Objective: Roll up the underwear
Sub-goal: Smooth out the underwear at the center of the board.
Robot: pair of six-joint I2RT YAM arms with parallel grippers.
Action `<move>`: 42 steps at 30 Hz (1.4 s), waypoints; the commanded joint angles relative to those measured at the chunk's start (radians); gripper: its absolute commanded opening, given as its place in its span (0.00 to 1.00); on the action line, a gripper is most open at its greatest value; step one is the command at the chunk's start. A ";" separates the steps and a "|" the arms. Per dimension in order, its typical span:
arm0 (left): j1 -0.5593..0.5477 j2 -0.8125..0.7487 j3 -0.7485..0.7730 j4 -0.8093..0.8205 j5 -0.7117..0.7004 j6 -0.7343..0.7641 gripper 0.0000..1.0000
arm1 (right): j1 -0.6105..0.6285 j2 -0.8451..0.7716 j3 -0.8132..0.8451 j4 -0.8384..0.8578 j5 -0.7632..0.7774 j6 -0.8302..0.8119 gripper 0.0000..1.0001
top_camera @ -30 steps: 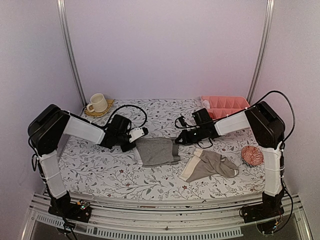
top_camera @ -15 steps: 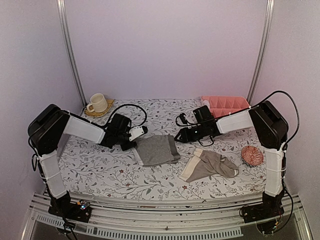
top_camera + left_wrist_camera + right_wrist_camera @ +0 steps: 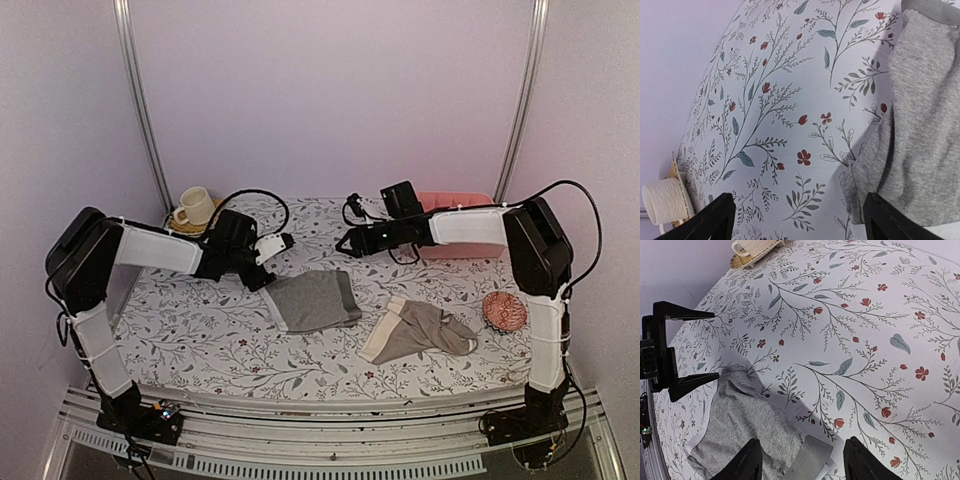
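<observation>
Grey soft cloth briefs with white edging (image 3: 312,300) lie mid-frame on the floral desk (image 3: 200,335); taupe cream-banded briefs (image 3: 420,330) lower right. Left fingers (image 3: 710,220) and right fingers (image 3: 745,465) both spread, empty.

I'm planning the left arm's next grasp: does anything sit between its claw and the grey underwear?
Nothing visible does. The open left claw is at a corner of the grey underwear, over bare floral tablecloth.

Bare flowered desk (image 3: 200,330) lies left of and in front of the grey briefs (image 3: 312,300). A bare gap also parts the left claw (image 3: 715,345) from the right claw (image 3: 802,445). The cup (image 3: 195,206) blocks the far left corner and the pink tray (image 3: 470,203) the far right. The taupe briefs (image 3: 420,330) and pink ball (image 3: 504,311) fill the near right.
</observation>
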 commanded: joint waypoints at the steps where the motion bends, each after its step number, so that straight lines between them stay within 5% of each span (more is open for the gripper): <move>1: 0.069 -0.012 0.066 -0.123 0.166 -0.030 0.92 | -0.024 0.089 0.066 -0.079 -0.139 -0.078 0.61; 7: 0.152 0.032 0.157 -0.265 0.421 -0.040 0.93 | -0.057 0.153 0.153 -0.190 -0.265 -0.215 0.65; 17: 0.208 0.177 0.303 -0.464 0.648 -0.038 0.90 | -0.072 0.278 0.276 -0.311 -0.372 -0.319 0.64; 25: 0.214 0.243 0.363 -0.535 0.699 -0.039 0.86 | -0.072 0.314 0.319 -0.367 -0.417 -0.375 0.56; 30: 0.218 0.256 0.366 -0.542 0.706 -0.037 0.74 | -0.073 0.324 0.330 -0.369 -0.426 -0.387 0.45; 42: 0.221 0.271 0.373 -0.561 0.711 -0.036 0.61 | -0.073 0.356 0.359 -0.400 -0.427 -0.407 0.40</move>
